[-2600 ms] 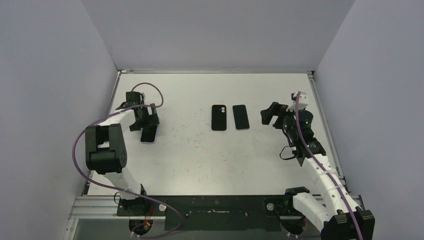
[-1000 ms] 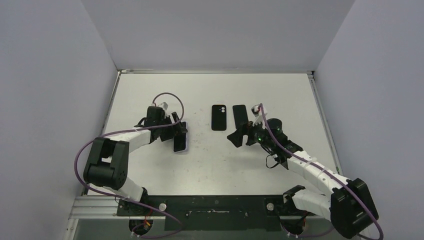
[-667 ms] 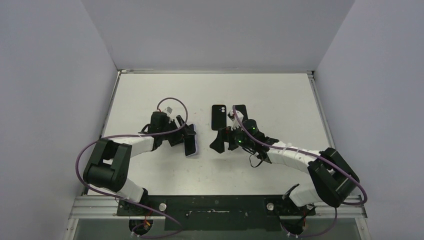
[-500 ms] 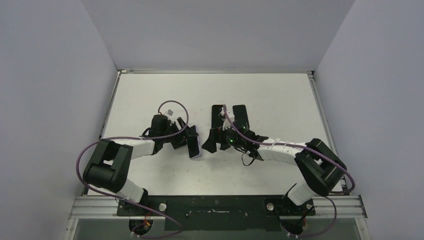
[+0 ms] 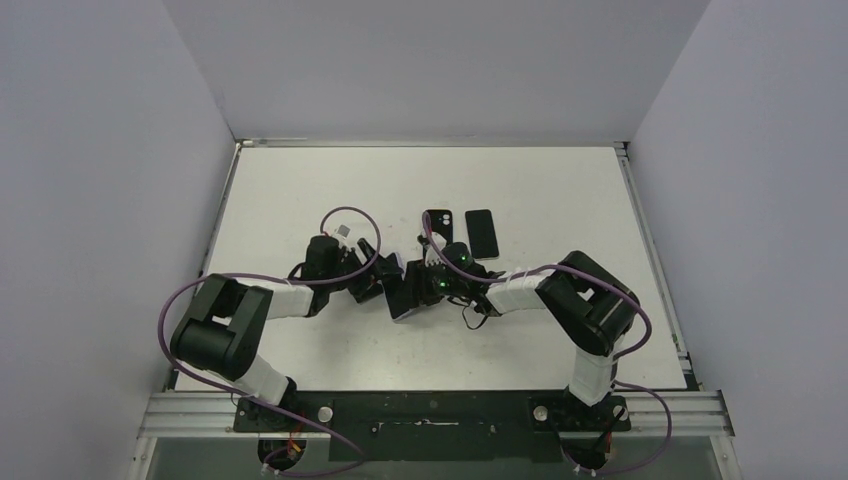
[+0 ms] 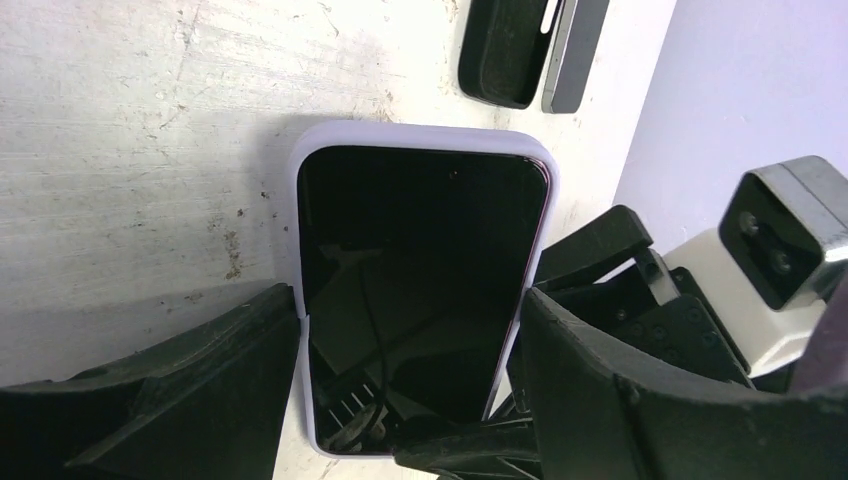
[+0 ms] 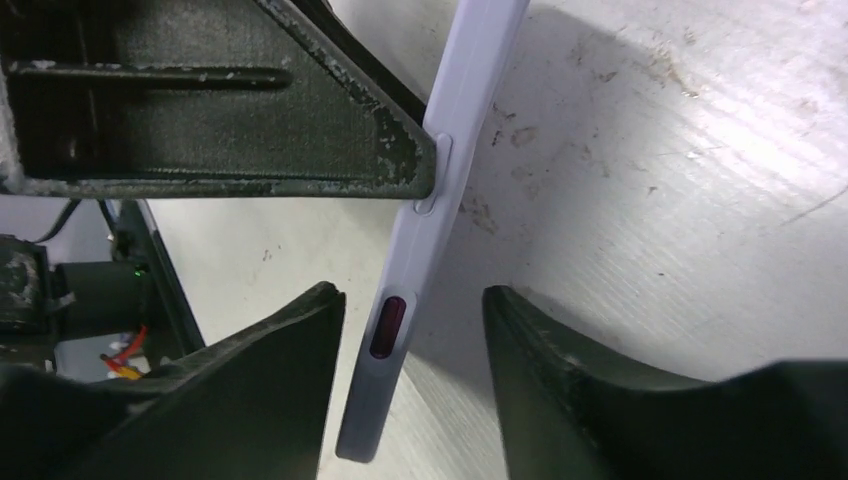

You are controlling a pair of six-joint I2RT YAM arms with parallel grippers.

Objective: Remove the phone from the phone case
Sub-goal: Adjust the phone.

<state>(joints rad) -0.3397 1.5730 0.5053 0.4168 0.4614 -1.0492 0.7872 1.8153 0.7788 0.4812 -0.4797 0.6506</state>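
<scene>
A dark-screened phone [image 6: 420, 270] sits in a lavender phone case [image 6: 420, 138], held off the table near the middle [image 5: 402, 298]. My left gripper [image 6: 408, 300] is shut on the case, one finger on each long side. In the right wrist view the case [image 7: 440, 180] shows edge-on, with a dark red side button. My right gripper [image 7: 412, 300] straddles that edge; it is open, with a gap on both sides. In the top view the two grippers meet at the case, left gripper [image 5: 383, 283] and right gripper [image 5: 418, 290].
A black empty case [image 5: 437, 222] and a bare black phone [image 5: 482, 233] lie side by side just behind the grippers. Both show again at the top of the left wrist view, empty case [image 6: 500, 55]. Purple cables loop over both arms.
The left arm carried the cased phone rightward to the table's middle. The right arm swung left to meet it, and its jaws have narrowed around the case's edge.
</scene>
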